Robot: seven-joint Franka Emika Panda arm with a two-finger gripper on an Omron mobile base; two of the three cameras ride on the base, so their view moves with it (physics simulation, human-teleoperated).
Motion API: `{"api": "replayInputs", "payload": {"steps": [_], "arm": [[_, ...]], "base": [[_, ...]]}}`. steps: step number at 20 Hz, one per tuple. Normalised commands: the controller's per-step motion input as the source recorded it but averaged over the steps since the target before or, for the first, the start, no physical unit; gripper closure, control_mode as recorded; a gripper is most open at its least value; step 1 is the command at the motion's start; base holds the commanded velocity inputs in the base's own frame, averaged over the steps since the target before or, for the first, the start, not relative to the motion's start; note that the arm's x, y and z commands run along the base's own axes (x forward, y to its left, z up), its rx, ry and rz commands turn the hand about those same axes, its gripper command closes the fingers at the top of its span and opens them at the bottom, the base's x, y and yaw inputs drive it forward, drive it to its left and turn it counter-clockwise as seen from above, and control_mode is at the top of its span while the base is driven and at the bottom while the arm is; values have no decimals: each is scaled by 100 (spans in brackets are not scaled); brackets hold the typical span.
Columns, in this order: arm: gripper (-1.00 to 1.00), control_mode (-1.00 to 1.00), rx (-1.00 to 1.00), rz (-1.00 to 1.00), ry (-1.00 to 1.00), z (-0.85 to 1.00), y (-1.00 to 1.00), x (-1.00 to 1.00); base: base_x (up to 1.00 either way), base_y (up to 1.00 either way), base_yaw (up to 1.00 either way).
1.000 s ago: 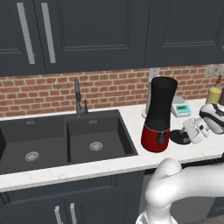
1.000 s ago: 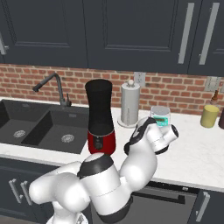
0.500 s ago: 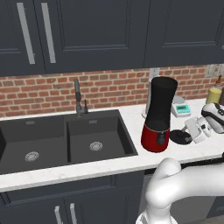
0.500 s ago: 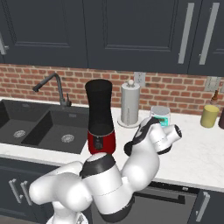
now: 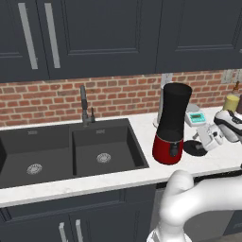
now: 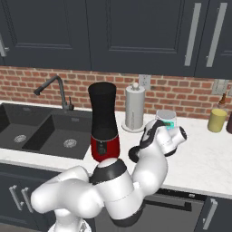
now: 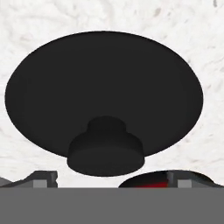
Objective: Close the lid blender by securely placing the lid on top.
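The blender [image 5: 172,122], a tall black jar on a glossy red base, stands on the white counter with its top uncovered; it also shows in the right base view [image 6: 103,121]. The lid [image 7: 105,92], a flat black disc with a small knob, lies on the counter just right of the blender [image 5: 194,149]. My gripper [image 7: 113,179] hangs directly over the lid, open, with its fingertips [image 7: 41,178] on either side of the knob and not touching it. In the left base view the gripper [image 5: 203,143] points down at the lid.
A small white-teal scale [image 5: 194,118] sits behind the lid. A paper towel roll [image 6: 134,108] stands behind the blender and a yellow jar [image 6: 216,120] at the far right. The double sink [image 5: 71,151] with faucet lies to the left. Dark cabinets hang overhead.
The hand has shifted slightly and risen a little over the lid. The lid and the blender have not moved.
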Motion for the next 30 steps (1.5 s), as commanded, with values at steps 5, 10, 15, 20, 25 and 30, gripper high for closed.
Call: {"api": "replayInputs", "payload": {"steps": [5, 10, 15, 20, 25, 30], "arm": [[-100, -100, 1, 0, 0, -11, -1, 27], [-100, -100, 0, 0, 0, -28, -13, 5], [-100, -100, 0, 0, 0, -40, -7, 0], [-100, -100, 0, 0, 0, -50, -7, -24], [-100, -100, 0, 0, 0, -52, -17, -50], [-100, -100, 0, 0, 0, -56, -12, -42]], "base": [[0, 0, 0], [0, 0, 0], [0, 0, 0], [0, 0, 0], [0, 0, 0], [0, 0, 0]]}}
